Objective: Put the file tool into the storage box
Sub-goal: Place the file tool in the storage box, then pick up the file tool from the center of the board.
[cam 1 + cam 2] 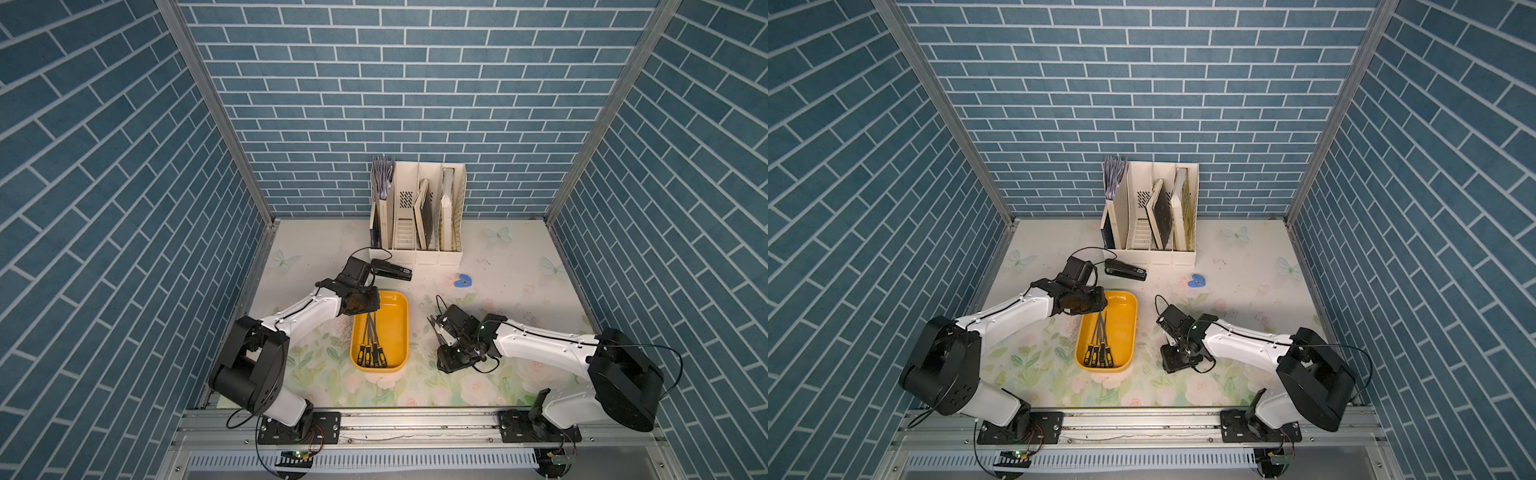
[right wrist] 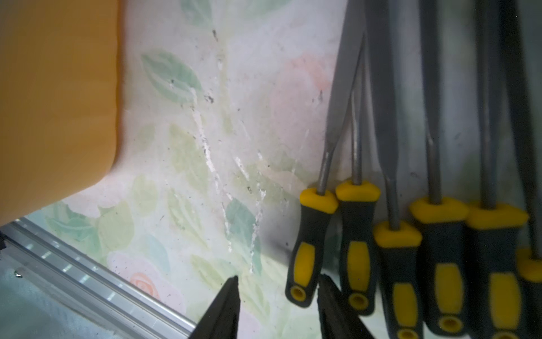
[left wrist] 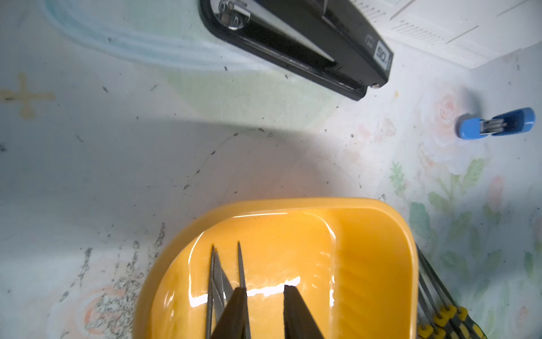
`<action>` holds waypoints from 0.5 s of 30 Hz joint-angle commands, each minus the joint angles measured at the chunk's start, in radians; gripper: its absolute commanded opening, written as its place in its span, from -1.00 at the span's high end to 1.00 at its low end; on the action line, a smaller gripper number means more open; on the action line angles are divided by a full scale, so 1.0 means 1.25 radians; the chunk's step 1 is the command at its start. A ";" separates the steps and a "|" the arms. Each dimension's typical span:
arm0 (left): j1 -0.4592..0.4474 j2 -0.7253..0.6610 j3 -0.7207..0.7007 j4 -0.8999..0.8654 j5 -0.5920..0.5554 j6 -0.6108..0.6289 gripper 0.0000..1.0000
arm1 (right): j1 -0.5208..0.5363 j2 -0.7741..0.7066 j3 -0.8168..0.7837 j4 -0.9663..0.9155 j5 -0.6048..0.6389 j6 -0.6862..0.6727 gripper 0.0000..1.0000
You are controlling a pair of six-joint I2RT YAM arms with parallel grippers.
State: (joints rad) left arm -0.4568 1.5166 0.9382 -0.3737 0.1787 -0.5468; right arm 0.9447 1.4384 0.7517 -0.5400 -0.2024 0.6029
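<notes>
The storage box (image 1: 395, 316) is a shallow yellow-orange tray at mid-table, seen in both top views (image 1: 1121, 316). Several file tools (image 1: 372, 345) with black-and-yellow handles lie along its left side, tips toward the back. My left gripper (image 3: 264, 289) hovers over the box's far end, open with nothing between its fingers; grey file tips (image 3: 217, 273) lie just beside one finger. More files (image 2: 410, 234) lie side by side on the table right of the box, hidden under my right arm in the top views. My right gripper (image 2: 278, 277) is open, low beside the nearest file's handle.
A black stapler (image 1: 392, 272) lies just behind the box. A small blue stapler (image 1: 463, 281) sits farther right. A tall white magazine rack (image 1: 417, 216) with books stands at the back wall. The aluminium rail (image 2: 88, 281) runs along the table's front edge.
</notes>
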 commanded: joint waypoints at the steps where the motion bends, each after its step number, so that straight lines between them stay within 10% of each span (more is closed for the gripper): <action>1: -0.006 -0.027 0.021 -0.028 0.004 -0.007 0.46 | 0.004 0.016 0.002 -0.009 0.017 0.005 0.09; 15: -0.009 -0.078 0.042 -0.052 0.007 -0.009 0.27 | 0.005 0.097 0.028 0.006 0.042 -0.017 0.37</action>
State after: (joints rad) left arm -0.4633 1.4464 0.9649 -0.4129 0.1814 -0.5591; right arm 0.9447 1.5188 0.7830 -0.5301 -0.1837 0.5999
